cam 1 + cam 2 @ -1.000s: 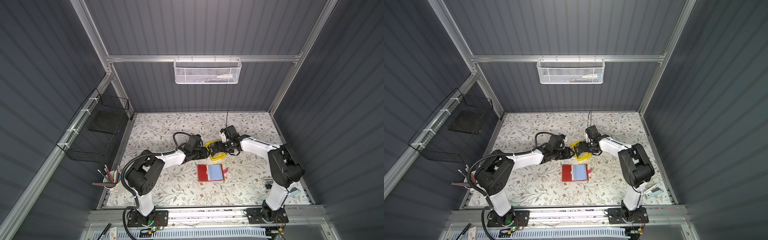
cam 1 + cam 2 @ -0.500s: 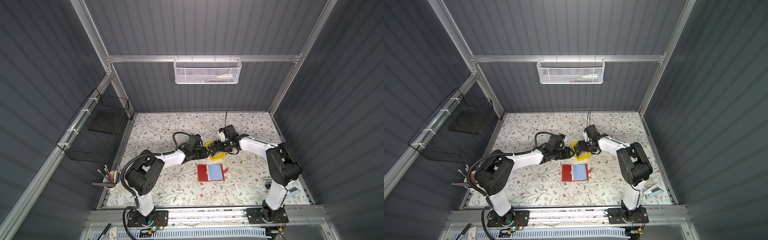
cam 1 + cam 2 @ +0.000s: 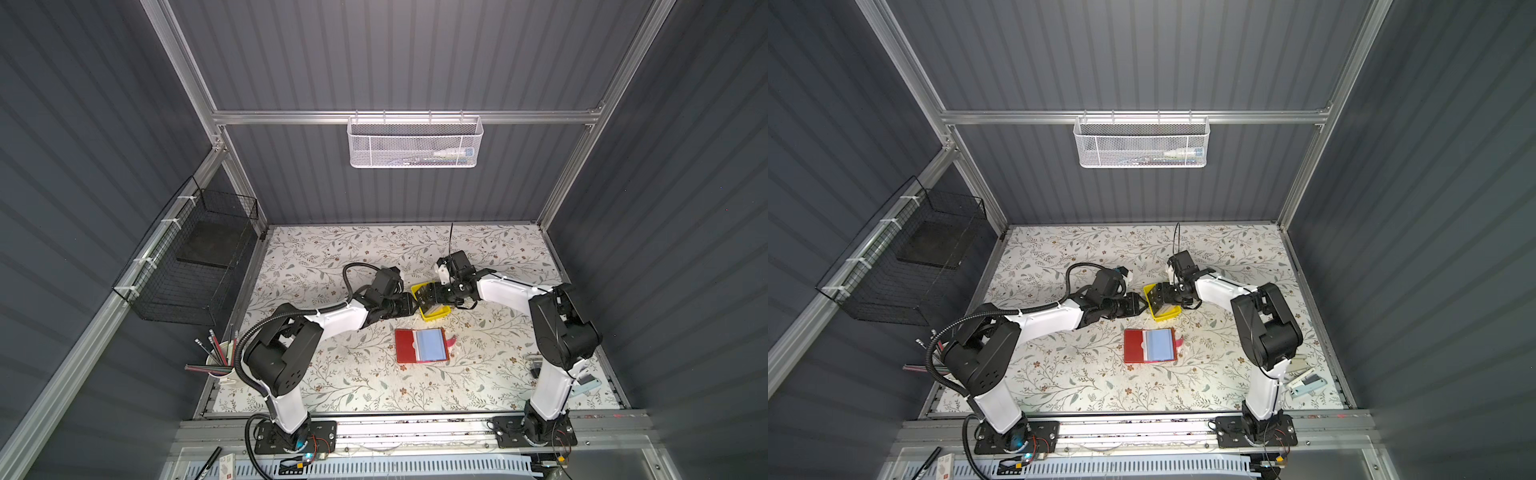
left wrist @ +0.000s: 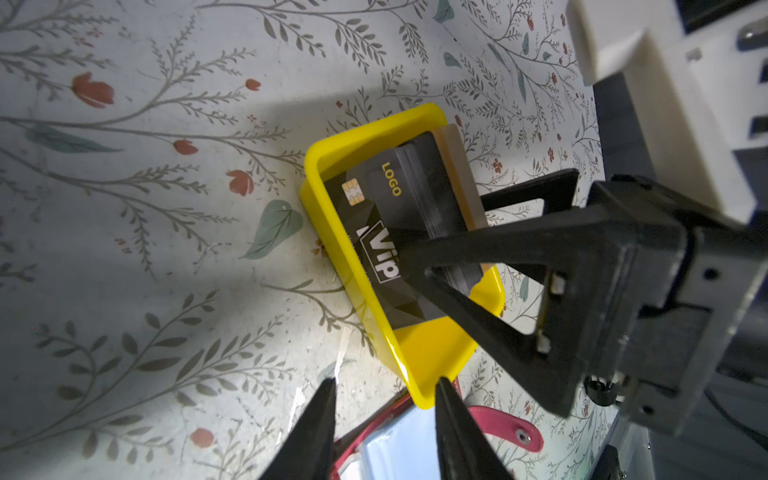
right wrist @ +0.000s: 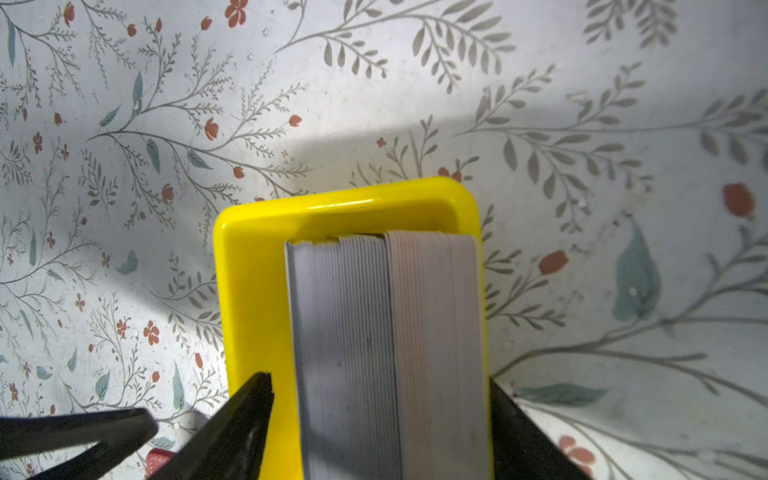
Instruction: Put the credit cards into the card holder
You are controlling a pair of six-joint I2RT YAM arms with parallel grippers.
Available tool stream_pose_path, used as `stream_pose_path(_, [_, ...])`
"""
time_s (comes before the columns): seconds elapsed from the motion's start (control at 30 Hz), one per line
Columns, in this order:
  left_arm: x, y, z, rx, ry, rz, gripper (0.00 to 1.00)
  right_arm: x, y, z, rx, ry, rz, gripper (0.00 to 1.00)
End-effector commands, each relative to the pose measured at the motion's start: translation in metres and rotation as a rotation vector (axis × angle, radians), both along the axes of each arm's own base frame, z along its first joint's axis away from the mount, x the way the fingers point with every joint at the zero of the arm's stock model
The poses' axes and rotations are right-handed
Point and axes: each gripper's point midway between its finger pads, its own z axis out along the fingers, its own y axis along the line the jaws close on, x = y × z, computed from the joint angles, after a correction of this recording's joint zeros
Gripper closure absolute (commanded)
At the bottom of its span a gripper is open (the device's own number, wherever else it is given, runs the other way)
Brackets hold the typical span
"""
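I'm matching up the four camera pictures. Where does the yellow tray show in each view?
In a top view: yellow tray, mid-table, just beyond the red card holder.
In a top view: same place.
Left wrist: mid-picture, credit cards standing in it.
Right wrist: close up, card edges facing the camera.
Shared landmark: the floral table cover under it in every view.

The floral table (image 3: 353,386) is carrying a yellow tray (image 3: 437,319). The open red card holder (image 3: 405,347) is lying just beside it.

The black card (image 4: 374,224) reads "LOGO" in yellow and "Vip" in white
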Motion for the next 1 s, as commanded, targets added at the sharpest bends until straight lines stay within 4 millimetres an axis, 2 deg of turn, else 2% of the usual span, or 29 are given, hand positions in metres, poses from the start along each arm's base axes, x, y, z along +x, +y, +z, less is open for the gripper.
stream_pose_path(0.0, [-0.002, 0.006, 0.006, 0.005, -0.028, -0.001, 0.6, -0.001, 0.003, -0.006, -0.005, 0.009, 0.01, 0.24])
stream_pose_path(0.47, [-0.003, 0.007, 0.008, -0.001, -0.027, -0.004, 0.6, -0.009, 0.011, -0.009, -0.008, 0.014, 0.034, 0.28])
stream_pose_path(0.97, [-0.006, 0.011, 0.011, 0.012, -0.035, -0.006, 0.6, -0.035, 0.018, -0.014, -0.007, 0.014, 0.047, 0.29])
